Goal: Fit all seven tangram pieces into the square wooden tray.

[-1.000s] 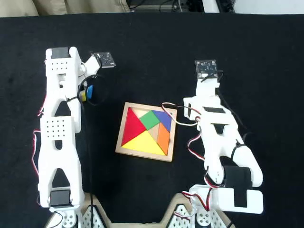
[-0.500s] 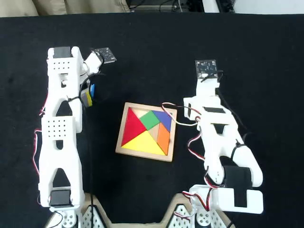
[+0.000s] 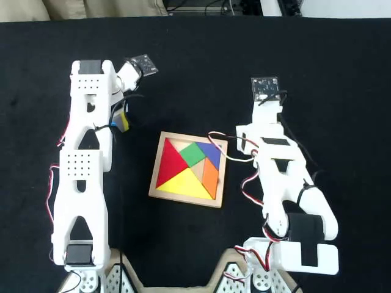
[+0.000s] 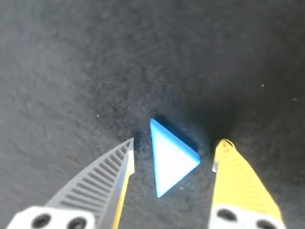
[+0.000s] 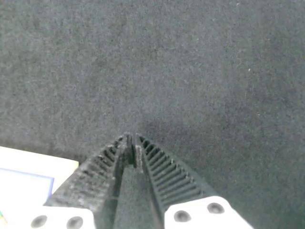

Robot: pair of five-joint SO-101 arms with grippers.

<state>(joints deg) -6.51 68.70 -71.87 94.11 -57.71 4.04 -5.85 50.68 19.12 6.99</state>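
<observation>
The square wooden tray [image 3: 157, 183] lies mid-table and holds several pieces: red [image 3: 170, 165], yellow [image 3: 183, 183], green [image 3: 193, 154], purple [image 3: 211, 151] and orange [image 3: 210, 176]. A small blue triangle [image 4: 170, 156] lies flat on the black cloth, to the left of the tray and a little beyond it [image 3: 117, 116]. My left gripper [image 4: 176, 143] stands open around it, with a gap between each fingertip and the triangle. My right gripper [image 5: 129, 143] is shut on nothing, hovering over bare cloth just off a tray corner [image 5: 28, 162].
Black cloth covers the whole table. The right arm [image 3: 278, 165] stands close to the tray's right side, with a cable looping over that edge. The left arm [image 3: 82, 171] runs along the left side. Both arm bases sit at the near edge.
The left arm has swung a little to the right, toward the tray, and its gripper now sits around the blue triangle. The right arm and the tray have not moved.
</observation>
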